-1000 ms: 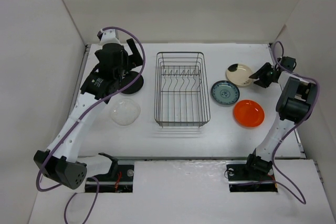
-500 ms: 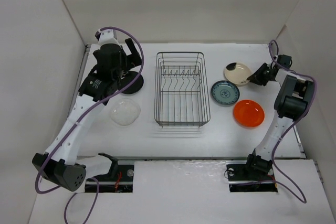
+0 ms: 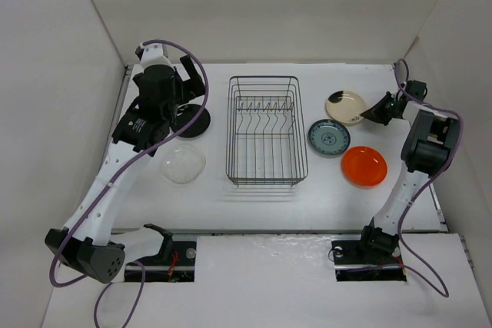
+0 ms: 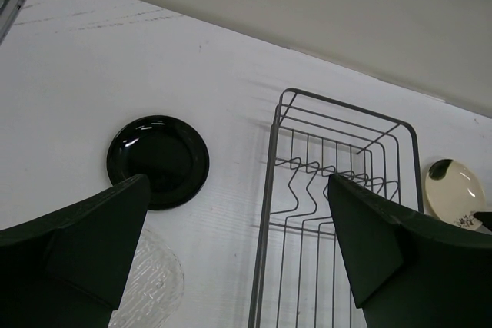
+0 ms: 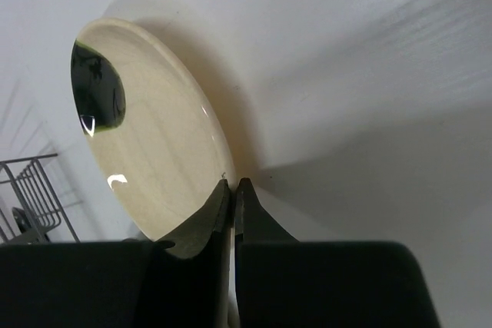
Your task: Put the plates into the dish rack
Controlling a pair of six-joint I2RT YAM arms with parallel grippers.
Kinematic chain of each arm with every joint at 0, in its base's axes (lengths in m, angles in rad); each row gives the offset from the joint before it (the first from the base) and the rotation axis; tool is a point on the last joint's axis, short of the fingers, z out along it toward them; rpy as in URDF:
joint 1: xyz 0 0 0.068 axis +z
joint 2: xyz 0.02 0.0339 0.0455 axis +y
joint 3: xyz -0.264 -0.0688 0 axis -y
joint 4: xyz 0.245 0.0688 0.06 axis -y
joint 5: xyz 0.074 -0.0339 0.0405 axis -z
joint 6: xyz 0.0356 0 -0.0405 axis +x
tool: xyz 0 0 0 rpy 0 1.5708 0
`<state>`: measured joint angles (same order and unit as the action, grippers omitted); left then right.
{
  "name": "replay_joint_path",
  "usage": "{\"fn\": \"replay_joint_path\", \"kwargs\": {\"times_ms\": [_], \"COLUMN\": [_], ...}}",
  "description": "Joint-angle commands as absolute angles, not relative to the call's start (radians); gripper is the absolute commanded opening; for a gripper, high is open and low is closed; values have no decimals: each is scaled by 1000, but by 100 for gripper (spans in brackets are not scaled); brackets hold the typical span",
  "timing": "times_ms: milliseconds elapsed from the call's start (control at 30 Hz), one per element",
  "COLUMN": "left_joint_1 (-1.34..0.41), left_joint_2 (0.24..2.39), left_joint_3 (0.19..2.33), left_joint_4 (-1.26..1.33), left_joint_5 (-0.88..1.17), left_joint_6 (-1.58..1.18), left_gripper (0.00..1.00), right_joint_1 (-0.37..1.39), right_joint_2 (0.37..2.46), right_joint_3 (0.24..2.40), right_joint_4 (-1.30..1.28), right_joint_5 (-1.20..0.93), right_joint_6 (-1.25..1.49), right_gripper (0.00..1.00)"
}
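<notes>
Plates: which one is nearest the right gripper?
The cream plate with the dark blotch, beyond the teal plate, right of the dish rack. The right gripper is shut on its rim.

We think this is a robot lab and not a real kitchen (even with kitchen things set out). A left robot arm (image 3: 108, 186) and a right robot arm (image 3: 400, 193) with purple cables (image 3: 419, 270) are bolted to the edge of a plain white table (image 3: 254, 197). Bare white walls (image 3: 269, 5) stand around it like a box, and only a dish rack (image 3: 264, 77) and plates (image 3: 364, 166) sit on it.
</notes>
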<state>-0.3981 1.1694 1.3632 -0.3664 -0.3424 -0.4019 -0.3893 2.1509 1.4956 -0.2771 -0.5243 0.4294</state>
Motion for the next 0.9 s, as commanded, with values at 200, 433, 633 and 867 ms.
{"fn": "replay_joint_path", "kwargs": {"times_ms": [200,433,633,867], "left_joint_1": [-403,-403,-403,-403], "left_joint_2": [1161,1190,1210,1221], "left_joint_3": [1359,1359,1359,1378], "left_joint_4": [-339,-339,-339,-359], "left_joint_5": [-367,-367,-367,-403], "left_joint_6": [-394,-394,-403,-422], "left_gripper": [100,100,100,100], "right_joint_1": [-327,-200,29,254], "right_joint_2": [1866,1649,1577,1554], "right_joint_3": [1440,1440,1571,1695], "right_joint_4": [-129,-129,-389,-627], "right_joint_5": [-324,-75,268,573], "right_joint_6": [568,598,474,448], "right_gripper": [0,0,0,0]}}
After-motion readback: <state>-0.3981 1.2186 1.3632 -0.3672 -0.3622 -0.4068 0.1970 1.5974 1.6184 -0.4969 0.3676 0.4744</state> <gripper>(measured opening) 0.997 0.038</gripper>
